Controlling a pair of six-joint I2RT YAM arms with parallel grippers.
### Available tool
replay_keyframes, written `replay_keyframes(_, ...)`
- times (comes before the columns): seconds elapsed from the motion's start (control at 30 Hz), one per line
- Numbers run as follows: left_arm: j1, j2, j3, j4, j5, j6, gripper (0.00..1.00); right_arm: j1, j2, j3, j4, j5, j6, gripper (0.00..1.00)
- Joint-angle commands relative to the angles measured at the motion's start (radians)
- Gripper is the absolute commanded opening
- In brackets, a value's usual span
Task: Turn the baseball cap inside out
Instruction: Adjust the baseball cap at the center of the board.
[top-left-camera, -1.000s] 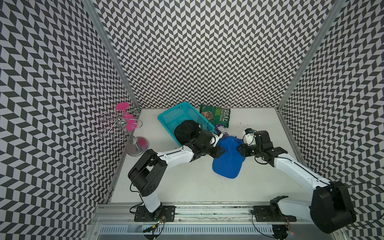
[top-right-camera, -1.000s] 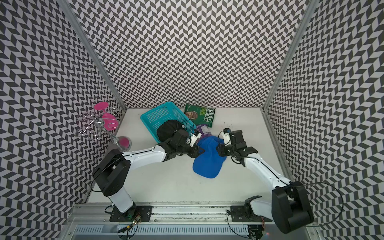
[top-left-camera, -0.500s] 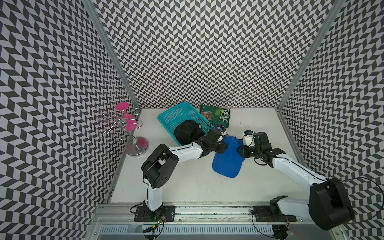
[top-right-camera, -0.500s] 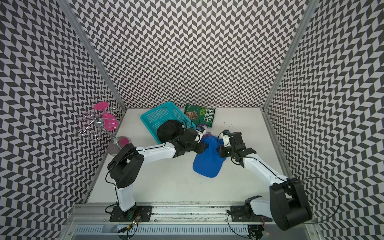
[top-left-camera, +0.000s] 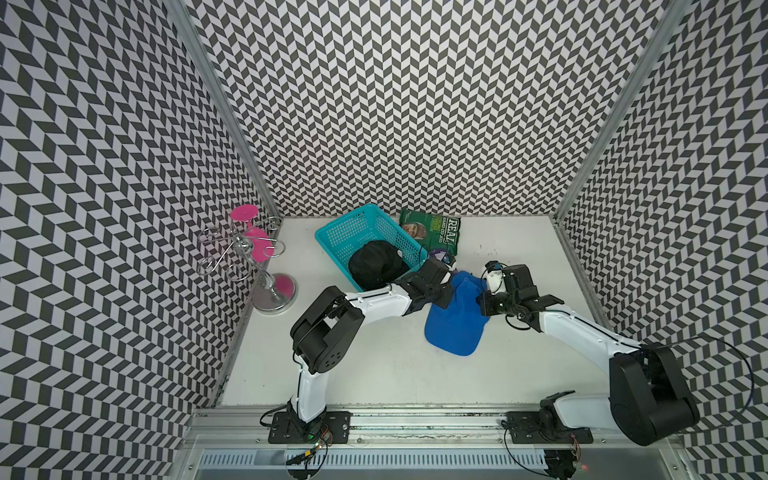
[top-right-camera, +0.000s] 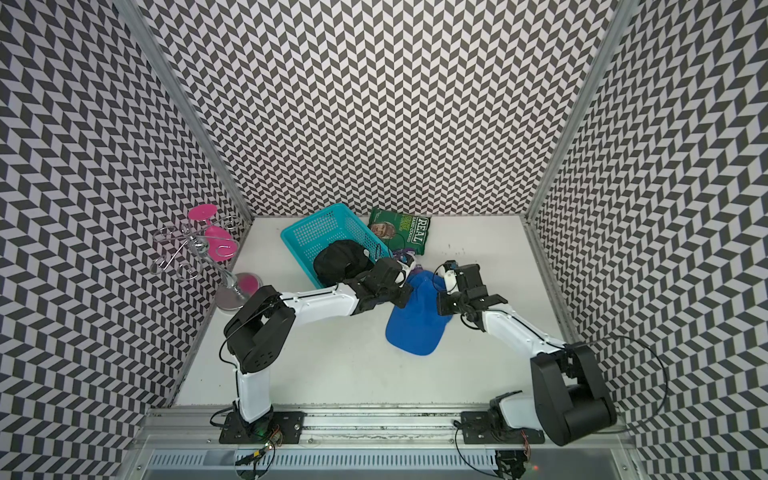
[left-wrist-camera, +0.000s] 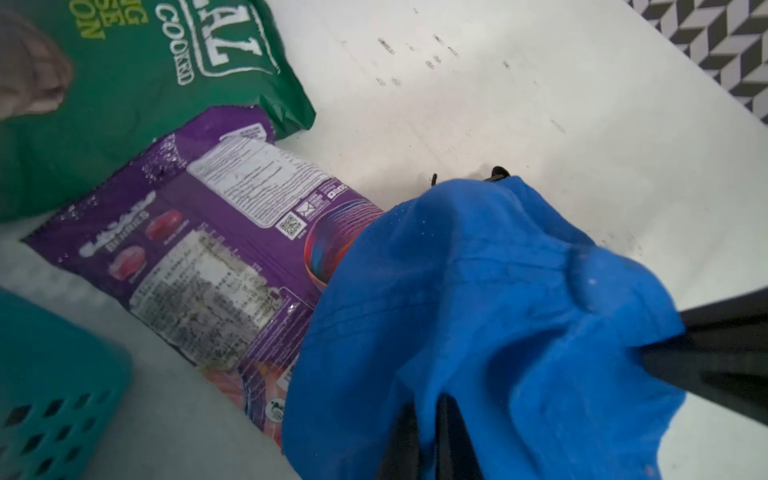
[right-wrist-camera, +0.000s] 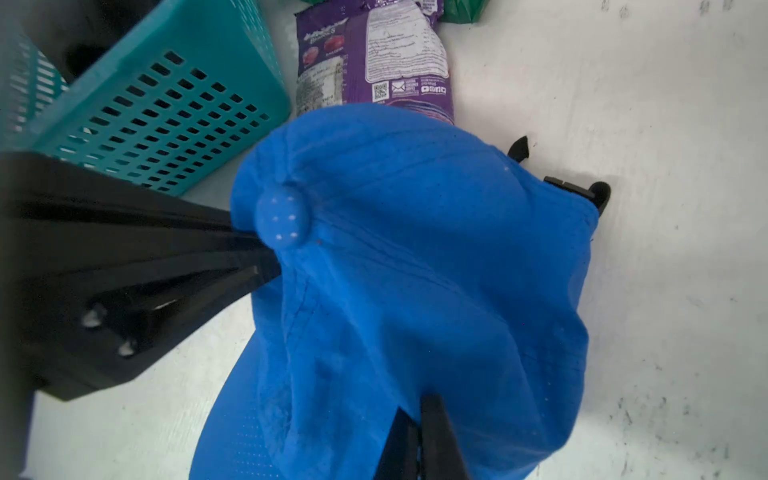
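Two claws are clamped on the blue baseball cap (top-left-camera: 455, 322): the left claw (left-wrist-camera: 424, 415) is pinched shut on crown fabric at one side, the right claw (right-wrist-camera: 415, 419) at the opposite side. The cap is found on the worktop (top-left-camera: 374, 374), just beside the teal basket (right-wrist-camera: 166, 108), overlapping a purple packet (left-wrist-camera: 232, 232).

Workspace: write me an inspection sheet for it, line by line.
Surface: white table, dark specks toward the back.
Job's things: blue cap bunched on the table, button showing outside.
Clutter: teal basket holding a black cap; green bag; purple packet partly under the blue cap; wire stand with pink glasses.
Grippers: left gripper and right gripper both shut on the blue cap.
Cables: cable looping loose beside the right arm.
Surroundings: chevron walls on three sides.
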Motion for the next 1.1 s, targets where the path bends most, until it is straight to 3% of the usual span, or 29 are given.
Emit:
replay_keyframes(0.0, -0.008, -0.051, -0.019, 0.01, 0.052, 0.022, 0.0, -0.003, -0.009, 0.008, 0.022, 0.038, -0.01, 0.0)
replay_keyframes(0.17, -0.004, -0.137, -0.085, 0.001, 0.151, 0.04, 0.0, -0.003, -0.061, 0.036, -0.068, 0.069, -0.02, 0.0)
replay_keyframes(0.5, 0.067, -0.223, -0.156, -0.073, 0.483, 0.123, 0.0, -0.006, -0.092, 0.079, -0.164, 0.07, -0.053, 0.0)
replay_keyframes(0.73, 0.133, -0.198, -0.162, -0.137, 0.482, 0.192, 0.0, -0.006, -0.039, 0.126, -0.223, 0.11, -0.065, 0.0)
replay_keyframes(1.0, 0.132, -0.158, -0.174, -0.081, 0.571, 0.143, 0.01, -0.007, -0.015, 0.151, -0.28, 0.085, -0.089, 0.09)
replay_keyframes(1.07, 0.127, -0.16, -0.174, -0.067, 0.569, 0.127, 0.17, -0.006, -0.011, 0.162, -0.289, 0.078, -0.086, 0.16)
